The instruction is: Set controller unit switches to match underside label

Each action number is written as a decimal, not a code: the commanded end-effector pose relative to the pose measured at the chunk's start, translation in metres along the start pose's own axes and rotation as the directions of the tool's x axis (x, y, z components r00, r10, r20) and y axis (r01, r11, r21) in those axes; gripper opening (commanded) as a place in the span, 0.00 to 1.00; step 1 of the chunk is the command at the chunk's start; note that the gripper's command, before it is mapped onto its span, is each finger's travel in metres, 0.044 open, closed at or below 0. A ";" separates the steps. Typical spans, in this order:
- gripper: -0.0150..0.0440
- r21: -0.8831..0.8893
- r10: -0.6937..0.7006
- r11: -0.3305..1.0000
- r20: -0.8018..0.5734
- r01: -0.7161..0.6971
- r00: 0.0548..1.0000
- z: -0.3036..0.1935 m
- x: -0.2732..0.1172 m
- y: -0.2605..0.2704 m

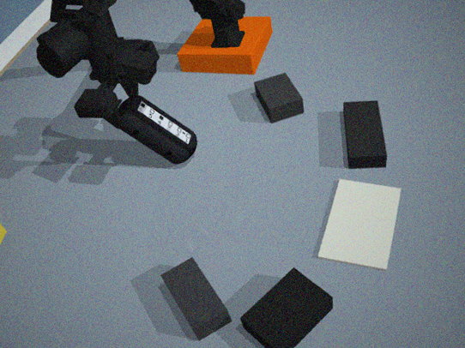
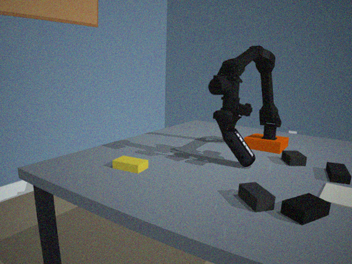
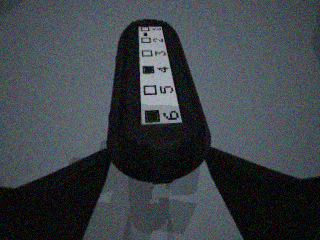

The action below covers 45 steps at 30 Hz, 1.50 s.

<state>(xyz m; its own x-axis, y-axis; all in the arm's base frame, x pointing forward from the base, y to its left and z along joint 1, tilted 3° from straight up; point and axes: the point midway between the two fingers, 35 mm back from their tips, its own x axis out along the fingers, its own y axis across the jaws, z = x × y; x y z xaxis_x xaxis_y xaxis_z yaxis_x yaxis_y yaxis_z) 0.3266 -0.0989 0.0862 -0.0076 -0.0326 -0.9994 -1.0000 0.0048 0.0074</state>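
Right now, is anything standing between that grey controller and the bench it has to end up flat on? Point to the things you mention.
Nothing visible: the controller unit (image 1: 151, 136) (image 2: 236, 148) (image 3: 160, 145) slants down from the gripper (image 1: 124, 104) (image 2: 227, 130) (image 3: 158, 153), its low end at or near bare bench, the loose blocks (image 1: 278, 96) (image 2: 293, 157) lying aside.

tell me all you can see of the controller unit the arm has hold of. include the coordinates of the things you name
The dark grey, round-ended controller unit (image 1: 146, 134) (image 2: 236, 148) (image 3: 160, 142) looks like matte plastic. It is tilted, one end raised in the black gripper (image 3: 159, 165), the other low by the bench. Its white label shows numbered squares: 4 and 6 filled, 5, 3 and 2 empty. The switches are out of sight.
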 end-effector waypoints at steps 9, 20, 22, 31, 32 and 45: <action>0.83 -0.008 0.020 1.000 0.006 -0.020 1.000 -0.005 0.012 0.003; 0.83 -0.008 0.020 1.000 0.005 -0.020 1.000 -0.012 0.018 0.003; 0.83 -0.008 0.020 1.000 0.005 -0.020 1.000 -0.013 0.019 0.003; 0.83 -0.008 0.020 1.000 0.004 -0.020 1.000 -0.018 0.025 0.003; 0.83 -0.008 0.020 1.000 0.004 -0.020 1.000 -0.018 0.025 0.003; 0.83 -0.008 0.020 1.000 0.004 -0.020 1.000 -0.025 0.034 0.003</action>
<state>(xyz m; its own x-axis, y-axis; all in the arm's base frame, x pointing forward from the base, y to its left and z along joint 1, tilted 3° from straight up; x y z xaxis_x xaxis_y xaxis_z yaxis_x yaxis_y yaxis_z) 0.3264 -0.1272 0.0615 -0.0073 -0.0410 -0.9991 -0.9999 0.0082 0.0069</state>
